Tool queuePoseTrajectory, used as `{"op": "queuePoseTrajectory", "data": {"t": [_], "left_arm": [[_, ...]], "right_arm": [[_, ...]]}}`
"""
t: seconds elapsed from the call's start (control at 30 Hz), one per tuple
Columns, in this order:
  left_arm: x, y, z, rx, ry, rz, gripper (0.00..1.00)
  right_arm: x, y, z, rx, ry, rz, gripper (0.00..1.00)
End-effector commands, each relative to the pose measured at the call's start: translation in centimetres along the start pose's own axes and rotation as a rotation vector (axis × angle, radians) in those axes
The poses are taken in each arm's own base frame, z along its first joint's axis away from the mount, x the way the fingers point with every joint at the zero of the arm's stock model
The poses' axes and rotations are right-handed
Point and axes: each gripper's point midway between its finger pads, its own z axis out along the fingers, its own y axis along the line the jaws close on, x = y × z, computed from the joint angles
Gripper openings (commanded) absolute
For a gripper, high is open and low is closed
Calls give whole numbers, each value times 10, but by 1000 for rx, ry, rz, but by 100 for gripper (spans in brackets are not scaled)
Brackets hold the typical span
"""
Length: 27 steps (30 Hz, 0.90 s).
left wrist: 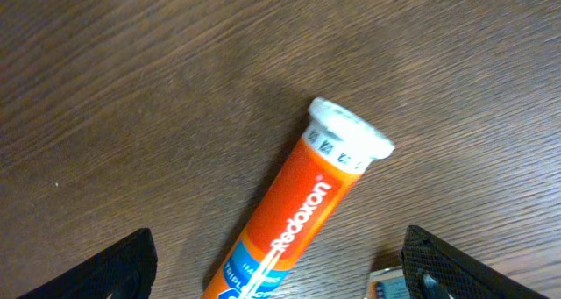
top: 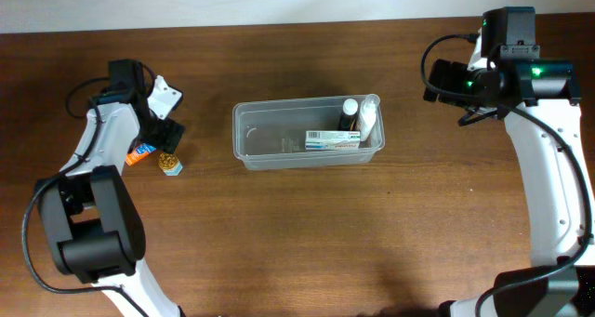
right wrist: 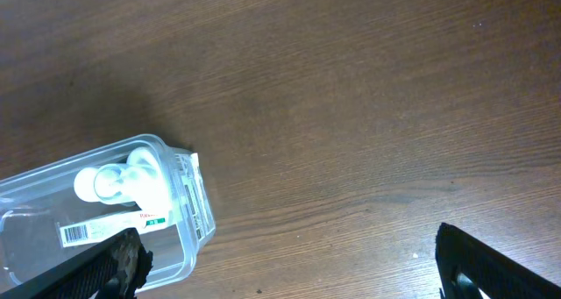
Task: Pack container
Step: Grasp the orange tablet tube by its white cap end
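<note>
Dark wood-grain table (top: 297,252) runs under both my hands. Closest, my left gripper (left wrist: 279,246) hangs with its fingers spread wide, holding nothing, over an orange tube (left wrist: 298,211) lying flat. White letters along the tube read "redoxon", and its white cap (left wrist: 351,137) points to the upper right of the wrist view. A small box (left wrist: 394,286) peeks in just beside it, its print unreadable. Farther off, mid-table, the container (top: 265,136) sits mouth up, its long axis running left to right between my arms. Its right end holds a white box (top: 333,139) with a barcode label, a dark bottle (top: 348,112) and a white bottle (top: 367,120). My right gripper (right wrist: 287,246) is spread wide and empty, past the container's right end.
</note>
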Motion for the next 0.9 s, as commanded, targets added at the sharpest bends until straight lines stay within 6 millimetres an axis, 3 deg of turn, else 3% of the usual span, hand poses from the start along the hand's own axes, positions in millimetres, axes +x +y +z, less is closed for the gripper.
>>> {"op": "queuePoseTrajectory", "data": {"t": [0.0,0.2,0.5,0.73,0.83,0.87], "left_arm": [[13,0,17,28,35,-4,89],[14,1,22,27,35,-6,89],[24,-14,48,92,77,-10,89],[26,-17,52,105,83,-10,48],[26,-17,51,106,85,-9,19],[27,-18,51,108,87,-10,14]], "right_arm": [[-1,1,-1,-5,-2,8,98],[-1,1,-1,-4,-2,8,98],[-1,1,-1,-5,-2,9,98],[-1,1,-1,-4,-2,9,98],[-1,1,-1,-4,-2,8,98],[-1,1,-1,-4,-2,9,98]]}}
